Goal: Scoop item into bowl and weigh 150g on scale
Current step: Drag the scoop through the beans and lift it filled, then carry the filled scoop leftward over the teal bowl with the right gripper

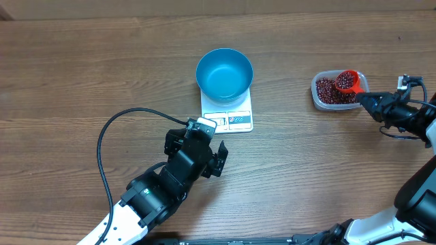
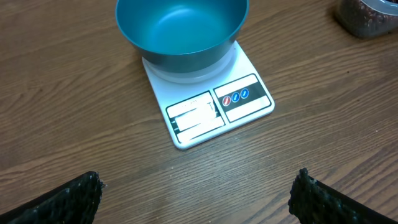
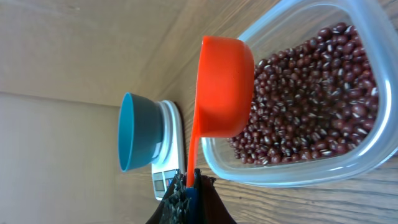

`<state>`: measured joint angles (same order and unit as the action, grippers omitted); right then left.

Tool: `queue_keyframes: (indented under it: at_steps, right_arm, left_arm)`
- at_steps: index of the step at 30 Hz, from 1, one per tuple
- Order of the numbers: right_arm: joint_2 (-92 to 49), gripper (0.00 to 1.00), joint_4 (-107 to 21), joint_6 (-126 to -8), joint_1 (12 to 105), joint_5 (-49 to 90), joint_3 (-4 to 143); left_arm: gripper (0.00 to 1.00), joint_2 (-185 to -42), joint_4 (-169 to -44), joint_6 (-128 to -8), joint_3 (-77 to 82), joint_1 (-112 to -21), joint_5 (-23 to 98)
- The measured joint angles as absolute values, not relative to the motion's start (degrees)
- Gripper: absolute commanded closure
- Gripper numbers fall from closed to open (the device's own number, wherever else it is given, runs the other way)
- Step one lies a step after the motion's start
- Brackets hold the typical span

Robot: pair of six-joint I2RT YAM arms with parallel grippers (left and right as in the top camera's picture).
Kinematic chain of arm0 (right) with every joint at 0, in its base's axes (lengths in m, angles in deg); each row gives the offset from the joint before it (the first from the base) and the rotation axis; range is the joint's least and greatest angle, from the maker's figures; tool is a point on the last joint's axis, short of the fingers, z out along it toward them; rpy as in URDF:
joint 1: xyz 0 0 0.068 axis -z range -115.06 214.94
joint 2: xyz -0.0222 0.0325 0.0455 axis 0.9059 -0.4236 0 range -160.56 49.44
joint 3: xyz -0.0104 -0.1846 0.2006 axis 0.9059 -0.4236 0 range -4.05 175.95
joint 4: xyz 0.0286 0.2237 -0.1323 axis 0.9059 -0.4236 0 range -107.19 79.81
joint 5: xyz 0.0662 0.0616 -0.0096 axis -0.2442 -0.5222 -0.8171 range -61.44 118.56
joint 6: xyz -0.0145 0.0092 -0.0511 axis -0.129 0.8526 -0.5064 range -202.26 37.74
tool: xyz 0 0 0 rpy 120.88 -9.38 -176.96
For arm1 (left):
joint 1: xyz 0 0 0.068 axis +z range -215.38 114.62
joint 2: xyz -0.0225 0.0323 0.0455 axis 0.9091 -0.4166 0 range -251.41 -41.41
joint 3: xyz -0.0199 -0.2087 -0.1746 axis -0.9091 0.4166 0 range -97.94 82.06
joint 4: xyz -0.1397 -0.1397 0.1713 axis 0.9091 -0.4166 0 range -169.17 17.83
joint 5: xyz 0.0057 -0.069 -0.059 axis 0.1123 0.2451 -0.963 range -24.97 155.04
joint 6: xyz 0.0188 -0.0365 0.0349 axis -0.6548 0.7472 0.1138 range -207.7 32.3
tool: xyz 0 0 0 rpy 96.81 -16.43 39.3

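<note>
Here, left gripper (image 2: 196,202) well above table, jaws spread wide, holding nothing. Centre: blue bowl (image 1: 224,73) sits on white scale (image 1: 228,117). Right: red-brown beans (image 1: 327,92) in clear tub (image 1: 317,99); orange scoop (image 1: 348,81) above it, possibly loaded, handle clamped in closed right gripper (image 1: 373,105).

**Work surface:** a wooden table (image 1: 68,82), mid-brown, with strong grain running left to right across the overhead frame. Long plank seams show at the upper left and middle left. The finish is matte and uniform.

**Far boundary:** a paler tan strip (image 1: 102,7) runs along the top edge of the overhead frame, beyond the table's far edge. Whether it is wall or board cannot be told. In the right wrist view a plain tan backdrop (image 3: 62,50) fills the left of the frame, crossed by one faint seam.

**Lighting:** even and diffuse from above, with soft, short shadows.
</note>
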<state>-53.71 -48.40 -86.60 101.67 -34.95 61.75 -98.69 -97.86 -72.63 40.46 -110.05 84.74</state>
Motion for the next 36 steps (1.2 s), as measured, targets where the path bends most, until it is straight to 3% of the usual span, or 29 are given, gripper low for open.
queue_keyframes:
  at_steps: [22,36]
  right_arm:
    - [-53.71,0.96,-48.34,-80.52,100.79,-54.64,61.75]
    - [-53.71,0.96,-45.95,-79.21,91.62,-56.74,61.75]
  left_arm:
    - [0.00,-98.69,-97.86,-72.63,40.48,-110.05,84.74]
    - [0.00,-98.69,-97.86,-72.63,40.48,-110.05,84.74]
